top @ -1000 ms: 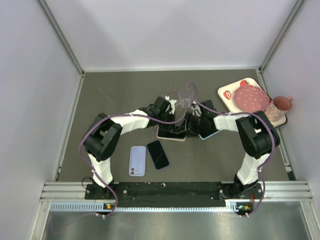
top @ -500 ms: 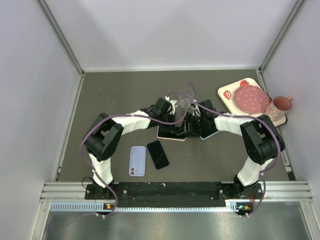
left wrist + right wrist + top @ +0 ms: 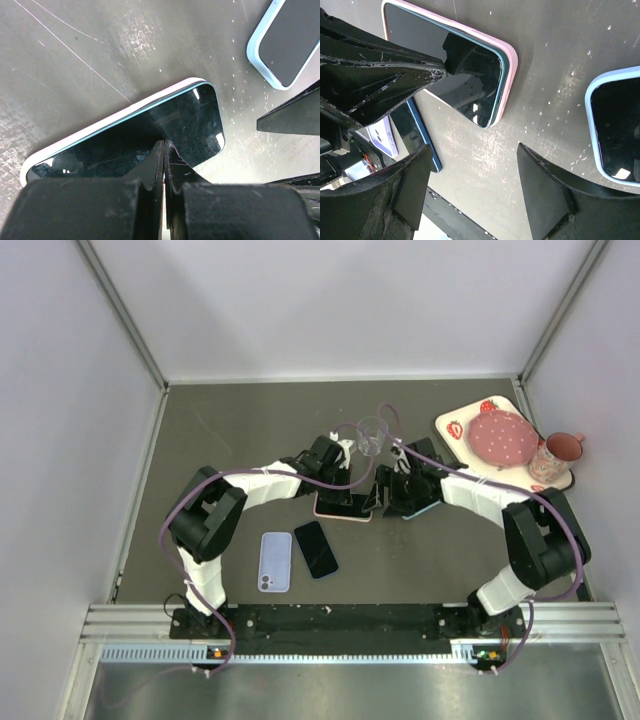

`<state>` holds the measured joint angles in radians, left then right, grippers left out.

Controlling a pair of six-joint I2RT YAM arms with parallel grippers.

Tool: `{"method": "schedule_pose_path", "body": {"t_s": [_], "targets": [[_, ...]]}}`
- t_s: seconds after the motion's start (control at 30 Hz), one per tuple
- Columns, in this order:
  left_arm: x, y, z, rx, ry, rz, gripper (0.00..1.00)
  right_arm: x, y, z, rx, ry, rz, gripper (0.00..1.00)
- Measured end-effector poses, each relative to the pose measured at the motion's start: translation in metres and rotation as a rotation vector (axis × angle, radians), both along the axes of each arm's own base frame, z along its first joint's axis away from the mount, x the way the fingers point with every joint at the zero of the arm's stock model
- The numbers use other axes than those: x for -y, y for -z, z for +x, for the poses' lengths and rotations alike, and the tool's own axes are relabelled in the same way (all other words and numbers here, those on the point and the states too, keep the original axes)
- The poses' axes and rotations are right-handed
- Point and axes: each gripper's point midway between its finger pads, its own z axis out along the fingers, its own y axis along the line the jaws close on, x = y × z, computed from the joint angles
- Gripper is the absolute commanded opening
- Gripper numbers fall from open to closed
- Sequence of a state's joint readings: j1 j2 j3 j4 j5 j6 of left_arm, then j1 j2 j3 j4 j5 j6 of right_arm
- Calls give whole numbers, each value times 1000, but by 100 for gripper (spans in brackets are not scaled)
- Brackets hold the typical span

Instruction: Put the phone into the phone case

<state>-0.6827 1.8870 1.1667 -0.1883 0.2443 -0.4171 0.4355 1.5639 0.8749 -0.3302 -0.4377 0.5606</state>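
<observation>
Now the left gripper (image 3: 164, 145), jaws pressed together, rests its tips on the screen of the phone (image 3: 190, 120), which lies in the pink case (image 3: 509, 75) mid-table. Just to its right, the right gripper (image 3: 474, 149) hovers with jaws spread, holding nothing, near a blue-cased phone (image 3: 620, 130).

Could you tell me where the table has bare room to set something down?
Free: the grey tabletop along the back wall, and left of the left arm. Crowded: the centre, around the pink-cased phone and light-blue-cased phone.
</observation>
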Motion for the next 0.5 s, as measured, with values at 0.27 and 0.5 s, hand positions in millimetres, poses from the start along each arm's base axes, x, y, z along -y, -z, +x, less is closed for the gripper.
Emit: {"method": "schedule_pose_path", "body": {"t_s": [0.27, 0.5], "targets": [[-1, -1, 1, 7, -4, 2, 0, 2, 8, 4, -13, 18, 18, 51], [-3, -1, 3, 20, -16, 10, 0, -4, 32, 4, -94, 16, 63, 33]]}}
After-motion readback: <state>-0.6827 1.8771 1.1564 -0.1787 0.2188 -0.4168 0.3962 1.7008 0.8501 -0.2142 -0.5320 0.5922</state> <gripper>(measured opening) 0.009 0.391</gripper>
